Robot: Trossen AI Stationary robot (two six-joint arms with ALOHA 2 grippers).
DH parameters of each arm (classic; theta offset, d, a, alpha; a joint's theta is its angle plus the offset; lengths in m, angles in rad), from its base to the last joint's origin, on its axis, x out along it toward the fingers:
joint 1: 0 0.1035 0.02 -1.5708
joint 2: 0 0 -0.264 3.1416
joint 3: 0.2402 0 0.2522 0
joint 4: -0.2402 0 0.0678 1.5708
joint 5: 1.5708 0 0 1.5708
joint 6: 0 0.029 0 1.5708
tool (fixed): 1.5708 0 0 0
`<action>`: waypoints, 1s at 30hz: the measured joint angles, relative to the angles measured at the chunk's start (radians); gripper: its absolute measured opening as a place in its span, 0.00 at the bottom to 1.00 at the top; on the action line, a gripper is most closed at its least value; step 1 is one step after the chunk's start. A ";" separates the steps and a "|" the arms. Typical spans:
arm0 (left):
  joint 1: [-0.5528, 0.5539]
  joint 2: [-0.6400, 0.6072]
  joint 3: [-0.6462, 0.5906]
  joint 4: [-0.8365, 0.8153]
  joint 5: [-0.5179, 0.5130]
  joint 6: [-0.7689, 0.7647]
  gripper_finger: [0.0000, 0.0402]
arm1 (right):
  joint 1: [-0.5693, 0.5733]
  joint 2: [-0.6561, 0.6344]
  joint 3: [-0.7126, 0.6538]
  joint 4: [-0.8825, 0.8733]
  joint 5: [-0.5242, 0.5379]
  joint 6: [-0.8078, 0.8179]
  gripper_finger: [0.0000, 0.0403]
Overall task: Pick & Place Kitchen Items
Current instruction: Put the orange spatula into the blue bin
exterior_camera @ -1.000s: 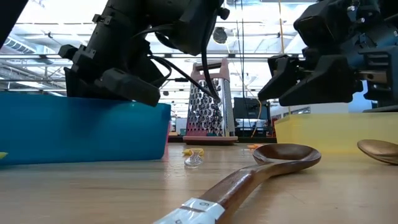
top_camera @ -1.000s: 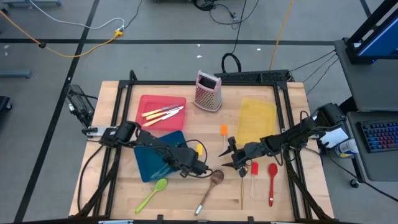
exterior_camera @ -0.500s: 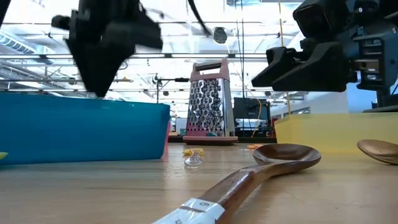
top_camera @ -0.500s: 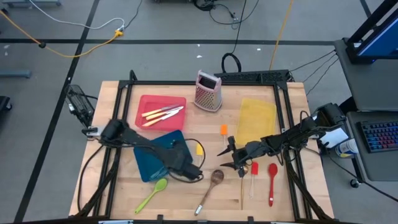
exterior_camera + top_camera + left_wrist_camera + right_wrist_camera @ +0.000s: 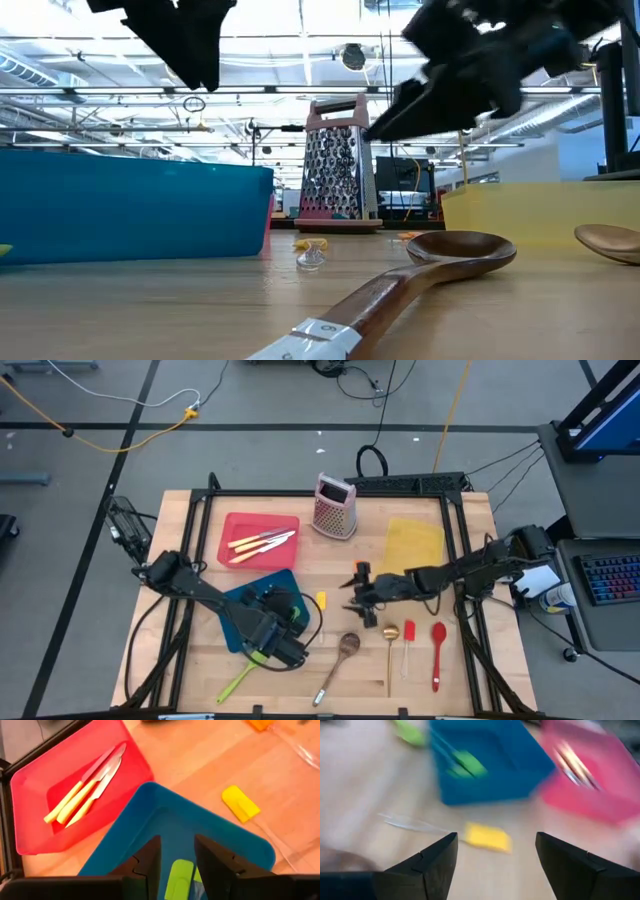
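Left end effector (image 5: 284, 650) positioned at blue bin's (image 5: 235, 622) near corner, fingers parted, nothing gripped; green spatula (image 5: 176, 879) seen lying in blue bin; green spoon (image 5: 243, 673) laid on tabletop (image 5: 300, 565) just beside; knives (image 5: 262, 542) kept in red tray (image 5: 240, 523); yellow spatula (image 5: 321, 600) and wooden spoon (image 5: 338, 662) placed mid-tabletop; right end effector (image 5: 353, 598) held near orange spatula (image 5: 359, 569), fingers spread wide, empty; gold spoon (image 5: 390, 650), red spatula (image 5: 409, 637), red spoon (image 5: 437, 650) ranged rightward; yellow tray (image 5: 414, 550) set behind.

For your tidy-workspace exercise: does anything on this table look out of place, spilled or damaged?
Nothing looks spilled or broken. The yellow spatula and wooden spoon lie loose on the table, outside the blue tray.
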 joint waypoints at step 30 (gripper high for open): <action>0.105 0.000 -0.156 0.184 -0.169 0.055 0.30 | -0.303 0.095 0.159 -0.507 0.122 0.668 0.63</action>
